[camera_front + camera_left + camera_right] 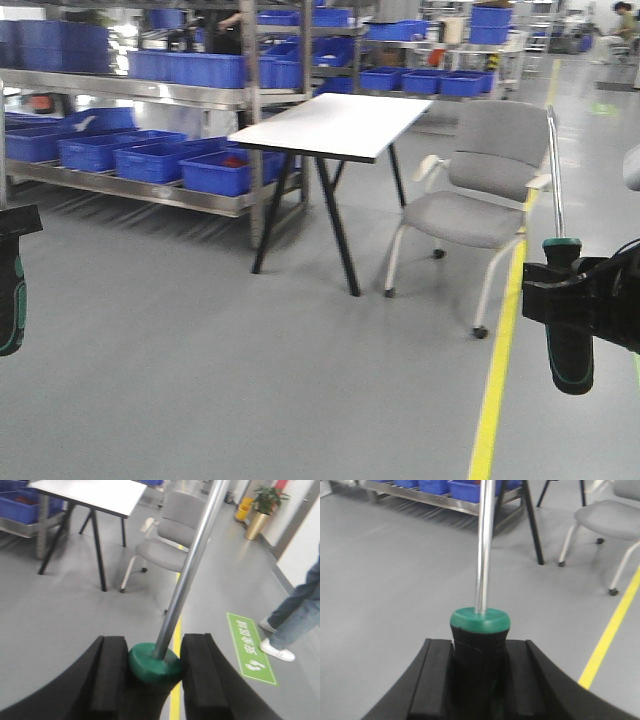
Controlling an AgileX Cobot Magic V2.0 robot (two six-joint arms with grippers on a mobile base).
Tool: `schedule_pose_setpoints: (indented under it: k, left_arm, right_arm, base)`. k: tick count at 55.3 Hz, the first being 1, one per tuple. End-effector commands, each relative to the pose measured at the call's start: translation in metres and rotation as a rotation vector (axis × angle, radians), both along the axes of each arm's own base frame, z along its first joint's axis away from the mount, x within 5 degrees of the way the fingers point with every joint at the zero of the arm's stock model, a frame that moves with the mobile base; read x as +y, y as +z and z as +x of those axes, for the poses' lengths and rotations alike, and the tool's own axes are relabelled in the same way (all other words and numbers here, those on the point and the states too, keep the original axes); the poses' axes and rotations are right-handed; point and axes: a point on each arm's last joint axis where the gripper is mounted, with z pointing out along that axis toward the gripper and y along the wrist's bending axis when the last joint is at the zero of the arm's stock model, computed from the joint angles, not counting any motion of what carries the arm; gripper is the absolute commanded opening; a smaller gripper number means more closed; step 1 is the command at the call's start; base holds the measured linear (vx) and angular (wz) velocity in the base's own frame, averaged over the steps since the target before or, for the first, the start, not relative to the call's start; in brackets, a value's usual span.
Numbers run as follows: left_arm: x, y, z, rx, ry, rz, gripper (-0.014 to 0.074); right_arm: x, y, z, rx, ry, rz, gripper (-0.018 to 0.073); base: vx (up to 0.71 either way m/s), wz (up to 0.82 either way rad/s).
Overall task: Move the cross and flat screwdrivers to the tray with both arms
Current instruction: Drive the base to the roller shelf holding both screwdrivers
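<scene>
My right gripper [572, 296] is shut on the black and green handle of one screwdriver [568, 345], whose silver shaft stands upright. In the right wrist view the pads of the right gripper [480, 680] press both sides of that screwdriver [480, 630]. My left gripper [12, 225] shows only at the left edge, with the other screwdriver [10, 295] held upright in it. In the left wrist view the left gripper [155, 672] is shut on this screwdriver [155, 662], and the shaft leans up to the right. The tray is out of view.
A white table [335, 122] on black legs stands ahead, with a grey wheeled chair [480, 190] to its right. Metal shelves with blue crates [150, 160] fill the left. A yellow floor line [500, 380] runs along the right. A person's legs [295, 615] stand by a green floor sign [250, 647].
</scene>
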Motion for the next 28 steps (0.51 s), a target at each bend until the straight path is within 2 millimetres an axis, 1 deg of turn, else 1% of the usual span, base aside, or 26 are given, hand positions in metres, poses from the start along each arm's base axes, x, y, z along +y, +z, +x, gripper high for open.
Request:
schedule_pose_setpoints:
  k: [1, 16, 28]
  left_arm:
    - [0.0006, 0.0212, -0.0061, -0.084, 0.027, -0.047, 0.0003]
    - [0.0006, 0.0212, -0.0061, -0.084, 0.027, -0.047, 0.0003]
    - [0.0006, 0.0212, -0.0061, -0.084, 0.027, -0.047, 0.0003]
  right_arm:
    - [-0.0013, 0.0223, -0.0045, -0.138, 0.016, 0.019, -0.0008]
    - [-0.0013, 0.0226, -0.0044, -0.141, 0.017, 0.020, -0.0008]
    - [-0.0013, 0.0226, -0.0044, -0.141, 0.017, 0.020, -0.0008]
  base:
    - [0.21, -0.50]
    - [0.23, -0.40]
    - [0.30, -0.21]
